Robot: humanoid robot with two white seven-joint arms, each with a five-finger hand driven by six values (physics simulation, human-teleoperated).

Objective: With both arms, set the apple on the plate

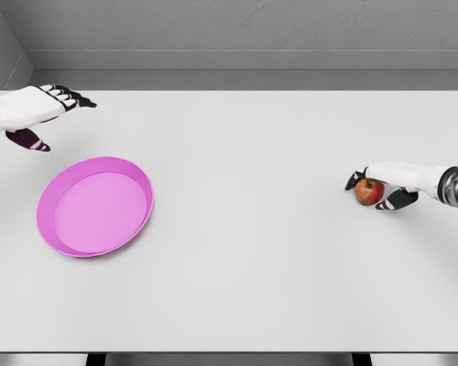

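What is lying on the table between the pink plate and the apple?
Nothing: in the head view only bare table separates plate and apple.

One apple (pixel 369 191), one pink plate (pixel 94 207), one table (pixel 275 252) (two hands (pixel 32 109) above).

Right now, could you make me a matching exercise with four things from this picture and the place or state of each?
Things:
1. apple
2. plate
3. left robot hand
4. right robot hand

Places or states:
A. open, at the far left
B. closed around the fruit
C. red, at the right, under the fingers
D. pink, empty, at the left

Pairs: 1-C, 2-D, 3-A, 4-B
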